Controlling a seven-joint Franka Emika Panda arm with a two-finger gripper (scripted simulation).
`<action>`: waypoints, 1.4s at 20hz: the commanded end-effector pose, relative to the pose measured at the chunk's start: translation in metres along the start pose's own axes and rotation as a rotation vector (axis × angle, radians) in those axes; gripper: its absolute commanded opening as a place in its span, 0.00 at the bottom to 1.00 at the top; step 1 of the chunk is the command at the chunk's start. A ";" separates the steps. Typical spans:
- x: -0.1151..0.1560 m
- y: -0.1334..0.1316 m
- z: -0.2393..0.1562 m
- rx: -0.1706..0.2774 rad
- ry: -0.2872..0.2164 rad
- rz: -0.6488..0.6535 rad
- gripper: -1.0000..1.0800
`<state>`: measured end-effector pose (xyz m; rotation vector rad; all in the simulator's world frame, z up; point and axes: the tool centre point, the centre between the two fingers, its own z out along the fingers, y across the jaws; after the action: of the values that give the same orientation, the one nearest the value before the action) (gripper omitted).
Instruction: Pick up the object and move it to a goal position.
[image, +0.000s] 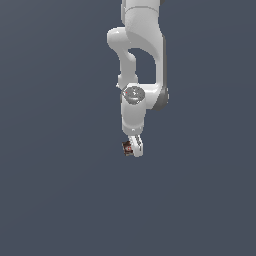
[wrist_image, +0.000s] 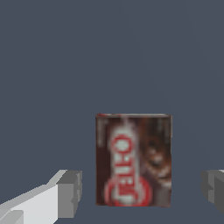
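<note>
Box (wrist_image: 133, 159) between spread fingers (wrist_image: 70, 193), contact seemingly none.

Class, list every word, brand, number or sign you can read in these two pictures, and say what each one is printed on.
"JELL-O", probably: red letters on the white band of the box, blurred in the wrist view, so the reading is unsure.
Any other print on the box: too blurred to read.
Exterior view: the box by the hand is too small to read.
Arm and hand: no text.
</note>
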<state>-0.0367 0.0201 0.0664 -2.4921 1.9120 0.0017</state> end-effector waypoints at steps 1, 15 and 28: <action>0.000 0.000 0.001 0.000 0.001 0.011 0.96; 0.000 0.001 0.041 0.000 0.001 0.012 0.96; 0.000 0.001 0.051 0.000 0.001 0.012 0.00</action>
<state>-0.0367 0.0201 0.0169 -2.4795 1.9263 -0.0015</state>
